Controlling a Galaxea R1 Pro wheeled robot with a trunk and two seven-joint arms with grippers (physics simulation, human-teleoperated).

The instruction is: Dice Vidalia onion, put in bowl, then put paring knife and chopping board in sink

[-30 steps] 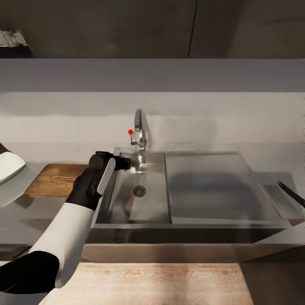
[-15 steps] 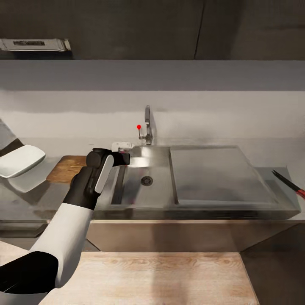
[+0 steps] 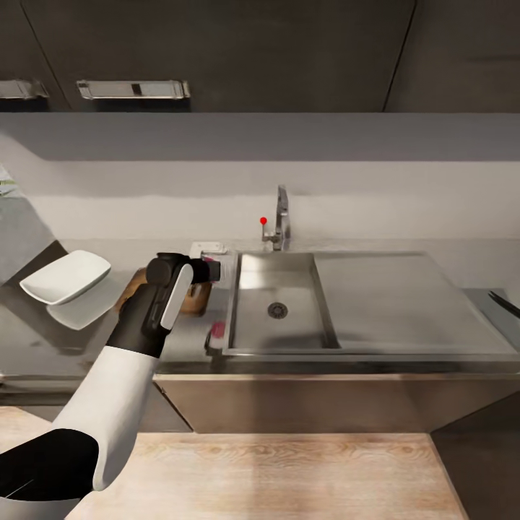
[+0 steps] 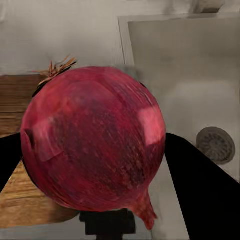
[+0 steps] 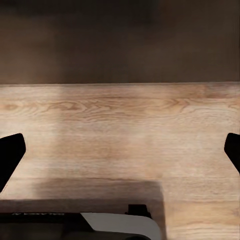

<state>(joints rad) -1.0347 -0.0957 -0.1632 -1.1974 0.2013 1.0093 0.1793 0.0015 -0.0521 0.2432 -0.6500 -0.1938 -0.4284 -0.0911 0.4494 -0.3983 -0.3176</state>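
Note:
My left gripper [image 3: 212,270] is shut on the Vidalia onion [image 4: 92,140], a reddish-pink bulb with a dry root tuft, held between the black fingers [image 4: 200,185]. It hangs just left of the sink [image 3: 375,350], above the counter by the near end of the chopping board [image 3: 193,297], which my forearm mostly hides. The board also shows under the onion [image 4: 17,105], with the basin and drain [image 4: 216,145] beside it. The white bowl [image 3: 66,276] sits on the countertop [image 3: 87,339] further left. The paring knife [image 3: 503,303] lies at the far right edge. My right gripper [image 5: 120,152] is open over wooden floor.
The chrome tap [image 3: 282,215] with its red knob [image 3: 263,220] stands behind the basin. The flat drainboard [image 3: 404,296] takes the sink's right part. Dark cabinets [image 3: 217,50] hang above the grey wall. Light wooden floor [image 3: 289,469] lies in front of the counter.
The head view has swung left, bringing the bowl fully in. Relative to the sink, my left gripper with the onion has moved from the basin's back-left corner to the counter beside the board.

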